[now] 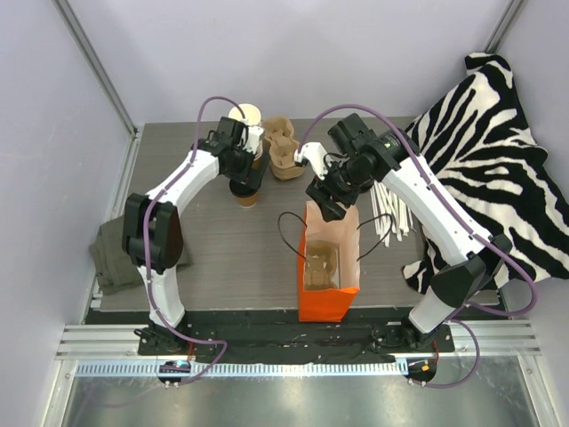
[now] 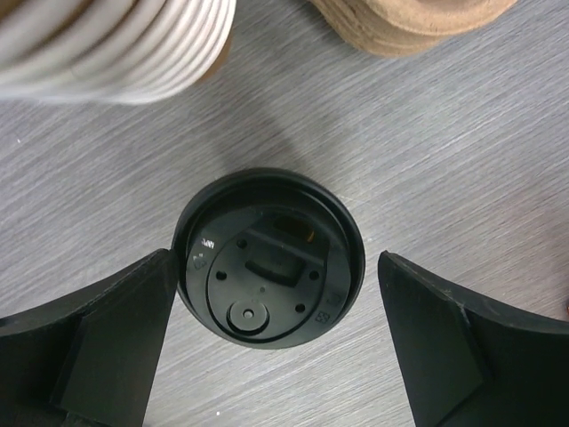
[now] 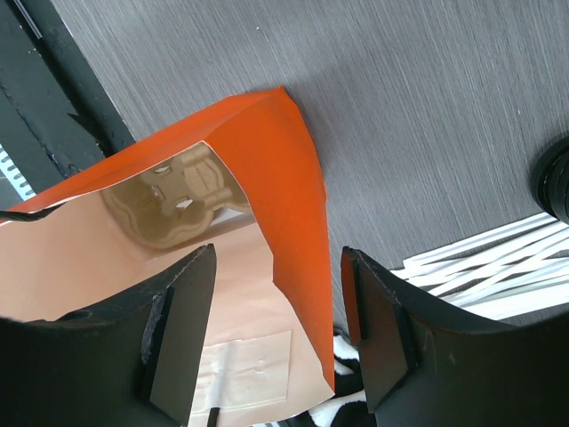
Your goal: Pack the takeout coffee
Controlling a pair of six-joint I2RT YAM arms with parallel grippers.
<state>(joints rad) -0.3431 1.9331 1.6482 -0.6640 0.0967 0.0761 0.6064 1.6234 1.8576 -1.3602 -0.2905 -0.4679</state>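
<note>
**A:** Where is the takeout coffee [image 1: 246,197]?

**B:** It stands upright on the grey table [image 1: 222,253], at about ten o'clock from the orange bag [image 1: 324,304]. It is outside the bag. The left wrist camera looks straight down on its black lid [image 2: 268,258].

**A:** And the left gripper [image 2: 276,276]?

**B:** It hangs right over the cup with its jaws spread wide and holds nothing. One finger [image 2: 98,347] sits at nine o'clock of the lid and the other at three. The nine o'clock finger is right at the rim, and I can't tell whether it touches. The three o'clock one stands apart.

**A:** What's around the cup?

**B:** A stack of white-rimmed cups [image 1: 246,116] is just beside it at twelve o'clock. A pile of cardboard carriers [image 1: 283,149] lies at about one o'clock.

**A:** And the bag?

**B:** It stands open toward the six o'clock edge of the table, with one cardboard carrier [image 1: 320,265] lying in its bottom. The right gripper [image 1: 327,203] is at the bag's twelve o'clock rim. Its jaws are partly open and straddle the orange wall, one finger inside and one outside. The paper isn't pinched.

**A:** Further out?

**B:** White strips [image 1: 391,213] lie at two o'clock from the bag, and a zebra-print cloth [image 1: 498,151] lies beyond them. An olive cloth [image 1: 111,258] lies at the table's edge, at eight o'clock from the cup.
</note>
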